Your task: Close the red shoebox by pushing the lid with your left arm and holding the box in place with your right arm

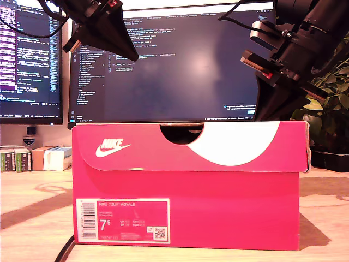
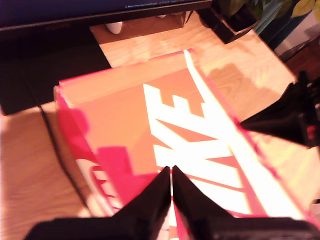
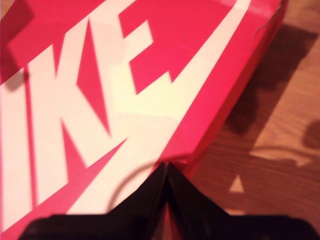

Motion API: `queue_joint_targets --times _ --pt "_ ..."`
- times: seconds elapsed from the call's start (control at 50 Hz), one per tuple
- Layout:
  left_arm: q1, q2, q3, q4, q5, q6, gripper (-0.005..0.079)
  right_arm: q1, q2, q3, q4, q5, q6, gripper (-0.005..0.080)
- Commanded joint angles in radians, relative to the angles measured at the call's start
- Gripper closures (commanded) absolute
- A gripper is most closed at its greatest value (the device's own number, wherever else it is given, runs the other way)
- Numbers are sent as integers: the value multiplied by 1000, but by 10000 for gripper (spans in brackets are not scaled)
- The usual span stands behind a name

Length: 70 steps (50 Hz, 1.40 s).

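Both end effectors pressed together, empty: first end effector above the lid (image 2: 165, 115), second end effector at the lid's long edge. Red shoebox (image 1: 188, 185) sits closed on pale wooden counter (image 1: 32, 218). Monitors (image 1: 180, 65) glow behind; plant (image 1: 332, 93) at exterior view's right.

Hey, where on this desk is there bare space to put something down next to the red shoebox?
Bare wood lies on the wooden desk toward the exterior view's left of the red cardboard shoebox, though a black cable crosses it, and on the right beside the box. Behind it is crowded: monitors, small boxes.
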Motion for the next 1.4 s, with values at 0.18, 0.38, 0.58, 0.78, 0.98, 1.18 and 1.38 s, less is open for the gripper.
queue_joint_targets --times 0.18,0.38,0.58,0.78,0.98,1.18,1.38 --pt "4 -110 -10 3 -169 74 762 2 -158 -6 82 114 -26 765" --pt "48 -179 -11 3 -215 110 762 -34 -283 -6 98 174 -56 765" --pt "85 -264 -32 14 -272 142 762 -117 -408 -6 98 175 -58 765" --pt "143 -345 -77 19 -286 146 762 -195 -498 -18 110 174 -79 765" --pt "177 -439 -201 84 -292 146 762 -273 -586 -65 154 169 -102 765" --pt "197 -500 -311 178 -292 146 762 -312 -683 -178 214 158 -100 765" --pt "198 -564 -464 306 -293 142 762 -312 -795 -330 292 159 -102 765"
